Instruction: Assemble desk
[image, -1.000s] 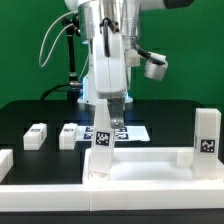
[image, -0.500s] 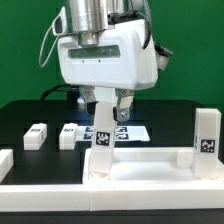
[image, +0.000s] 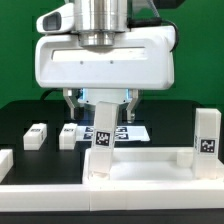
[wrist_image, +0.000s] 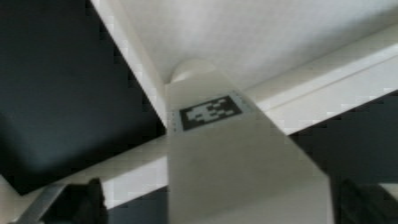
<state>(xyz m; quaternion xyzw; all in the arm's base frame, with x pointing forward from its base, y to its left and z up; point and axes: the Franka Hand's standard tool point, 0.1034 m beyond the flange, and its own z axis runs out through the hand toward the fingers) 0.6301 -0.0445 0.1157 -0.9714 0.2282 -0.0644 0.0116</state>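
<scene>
Hand (image: 100, 111) spread wide, fingers either side of upright leg post (image: 103, 140); post stands on desk slab (image: 150, 160).

exterior view low, frontal, wrist view close overhead, both show leg post (image: 102, 150)

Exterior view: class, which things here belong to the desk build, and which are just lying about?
Desk build:
slab
standing legs
loose legs
gripper, open, astride one standing leg

Lying about:
marker board
border rail
table
</scene>
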